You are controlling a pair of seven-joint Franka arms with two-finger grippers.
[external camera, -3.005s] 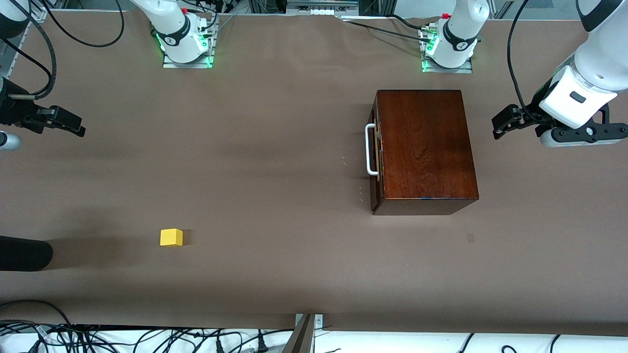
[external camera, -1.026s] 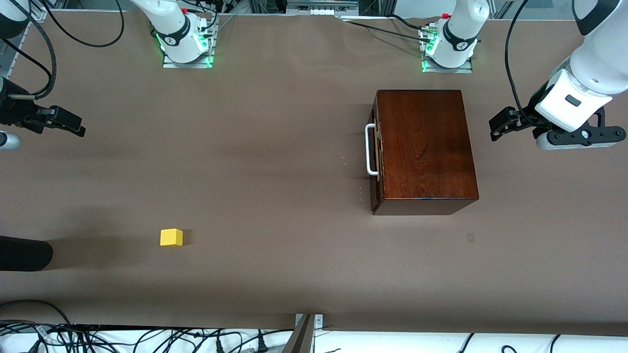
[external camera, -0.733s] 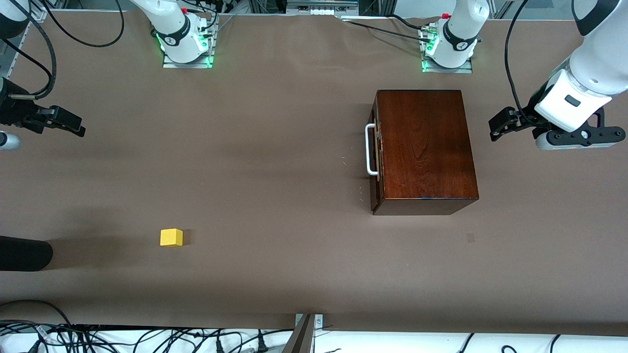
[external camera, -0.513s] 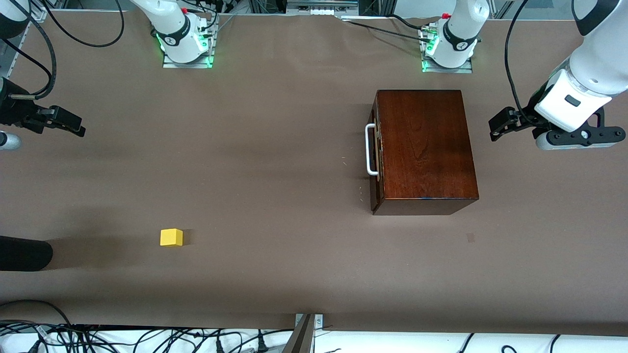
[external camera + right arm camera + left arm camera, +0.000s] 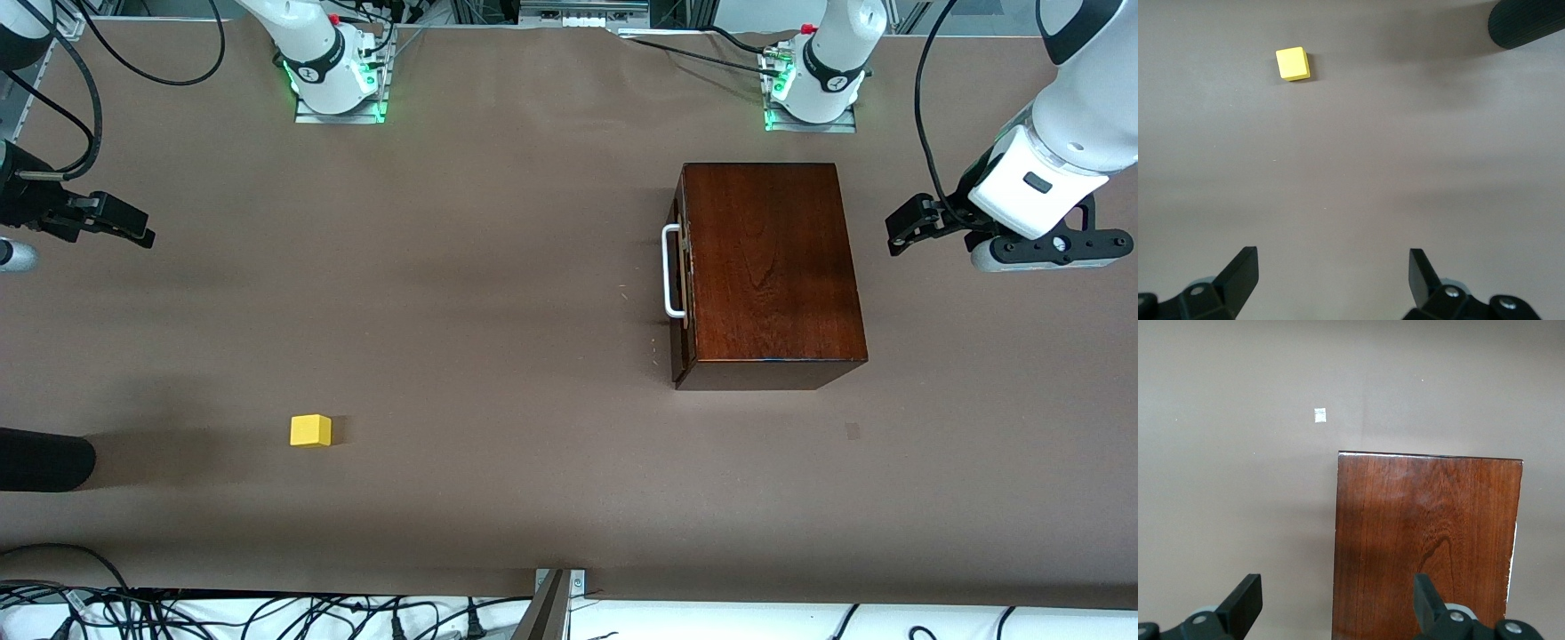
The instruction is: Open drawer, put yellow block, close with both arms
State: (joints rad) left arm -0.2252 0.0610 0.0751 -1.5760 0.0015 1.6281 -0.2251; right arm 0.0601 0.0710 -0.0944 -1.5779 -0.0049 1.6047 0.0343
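two grippers hover empty with fingers spread wide: the left gripper (image 5: 902, 233) over bare table beside the wooden box (image 5: 772, 271), the right gripper (image 5: 124, 227) at its own end. the drawer (image 5: 680, 276) is shut, and the yellow block (image 5: 310, 430) sits well apart, nearer the front camera. a straight, level pull on the white handle (image 5: 671, 271) should keep the box from sliding.

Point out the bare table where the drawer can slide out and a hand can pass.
The widest bare stretch runs from the white handle of the shut drawer to the yellow block. Another strip lies nearer the camera than the box. Tightest is between the box and the open left gripper. The open right gripper waits at its end.
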